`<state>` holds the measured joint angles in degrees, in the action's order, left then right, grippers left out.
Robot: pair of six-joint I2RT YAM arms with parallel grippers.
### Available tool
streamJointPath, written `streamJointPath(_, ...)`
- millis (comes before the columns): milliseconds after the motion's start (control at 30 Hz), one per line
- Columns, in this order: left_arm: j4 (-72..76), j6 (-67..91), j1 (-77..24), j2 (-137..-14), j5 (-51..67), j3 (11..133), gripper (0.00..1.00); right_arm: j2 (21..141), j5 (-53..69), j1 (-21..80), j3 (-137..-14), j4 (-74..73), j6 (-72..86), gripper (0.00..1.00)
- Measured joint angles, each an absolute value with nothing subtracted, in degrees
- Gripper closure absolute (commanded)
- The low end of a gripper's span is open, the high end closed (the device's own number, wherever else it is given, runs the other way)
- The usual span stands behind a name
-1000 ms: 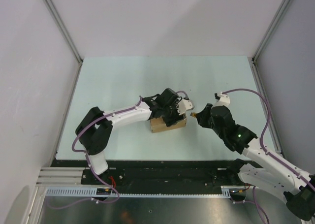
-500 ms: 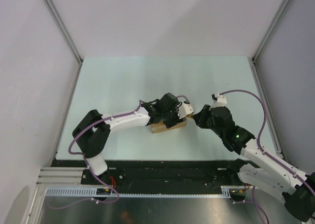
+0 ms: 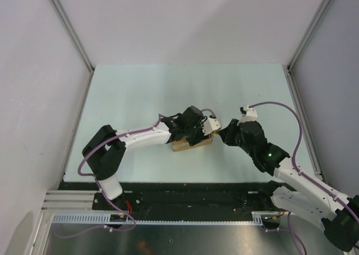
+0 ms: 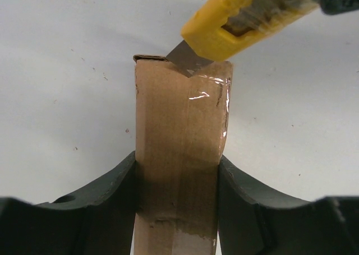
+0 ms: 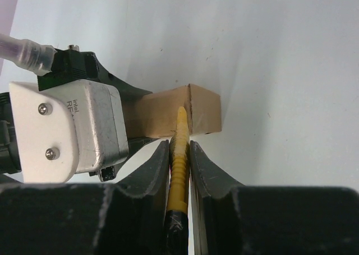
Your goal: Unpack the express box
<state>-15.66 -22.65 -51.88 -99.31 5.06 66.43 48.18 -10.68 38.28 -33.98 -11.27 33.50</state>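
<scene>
**Pose.** In the top view the left arm reaches from its base at 7 o'clock, forearm low and stretched towards the middle of the pale green worktop [image 3: 140, 92]. The right arm comes in from 5 o'clock, wrist turned towards 9 o'clock. The two wrists meet just on the 6 o'clock side of the worktop's centre.

**Change.** Against the picture of a second ago, we note the left arm lower and more extended. The right wrist has closed the gap and now stands against the carton's 3 o'clock end. Against the half-second picture we find almost no difference.

**Pincers.** The left pincer [image 4: 176, 196] stands about half open and grips the small oblong brown cardboard carton [image 4: 176, 126], one finger pressed on each long side. The carton lies flat on the worktop. Clear glossy tape [image 4: 210, 98] runs along its top face.

The right pincer [image 5: 179, 160] is nearly closed, clamped on the handle of the slim yellow-and-black utility knife [image 4: 224, 25]. The short grey blade [image 4: 188, 61] touches the carton's top edge at the end away from the left pincer, at the taped seam.
</scene>
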Motion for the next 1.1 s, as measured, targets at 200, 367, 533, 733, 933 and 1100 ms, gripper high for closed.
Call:
streamJointPath(200,-15.64,-22.7,-51.9,-99.31,5.04,66.43,0.62,45.84,-11.49,38.24,-33.87,-11.29,32.93,1.0)
streamJointPath(367,-15.64,-22.7,-51.9,-99.31,5.02,66.43,0.62,46.35,-11.53,38.13,-33.87,-11.44,32.91,1.0)
streamJointPath(533,-15.62,-22.7,-51.9,-99.31,4.97,66.43,0.63,46.83,-11.79,38.13,-33.85,-11.84,32.77,1.0)
streamJointPath(733,-15.59,-22.7,-51.9,-99.31,4.95,66.41,0.63,47.0,-12.23,38.11,-33.85,-11.73,32.71,1.0)
streamJointPath(933,-15.49,-22.7,-51.9,-99.31,4.91,66.32,0.64,48.82,-12.16,38.11,-33.85,-11.46,32.49,1.0)
streamJointPath(1100,-15.33,-22.65,-51.9,-99.31,4.75,66.32,0.64,50.06,-11.94,38.11,-33.85,-10.33,32.38,1.0)
